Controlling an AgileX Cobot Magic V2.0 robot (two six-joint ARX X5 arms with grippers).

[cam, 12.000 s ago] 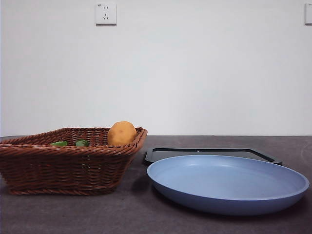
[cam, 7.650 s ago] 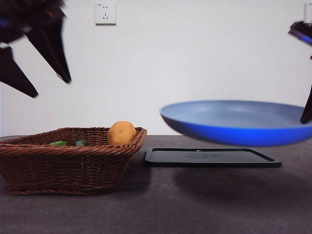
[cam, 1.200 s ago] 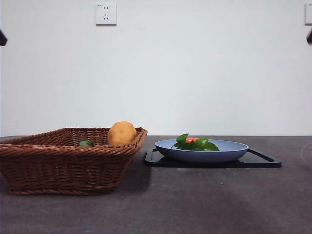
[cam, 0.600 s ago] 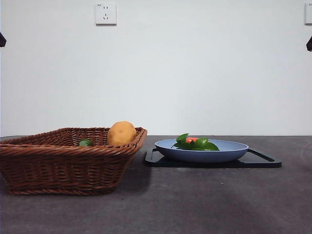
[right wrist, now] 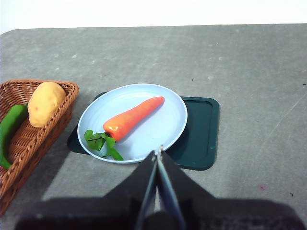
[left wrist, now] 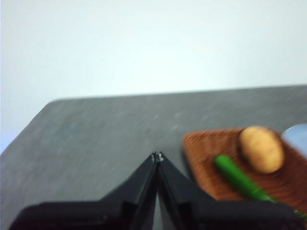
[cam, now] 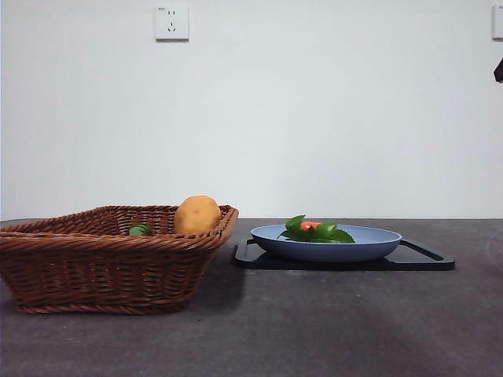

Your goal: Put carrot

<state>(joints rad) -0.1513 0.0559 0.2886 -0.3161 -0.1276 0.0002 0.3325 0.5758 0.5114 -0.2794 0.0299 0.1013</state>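
Front view, near to far. Table (cam: 314,330): dark grey, matte, faintly speckled. Nearest item is the basket (cam: 110,271), woven brown wicker with a braided rim and sloping sides, standing on the table to the left. In it, against the far right corner, a rounded yellow-orange potato (cam: 196,214) with smooth, dull skin; beside it a glossy green pepper (cam: 141,230), long and slim in the right wrist view.

Just right of the basket, not touching it: a flat dark tray (cam: 428,258) with rounded corners and a low lip. On the tray sits a shallow, round, pale blue plate (cam: 369,243), smooth and matte.

Carrot (right wrist: 133,117): lies inside the plate, tapered orange body smooth and slightly shiny, bushy green leaves at the end nearer the basket. From the front only leaves and a bit of orange show above the rim.

Behind: plain white wall.

Left gripper (left wrist: 157,155): black jaws pressed together, empty, above bare table beside the basket. Right gripper (right wrist: 158,152): jaws together, empty, raised well short of the plate.
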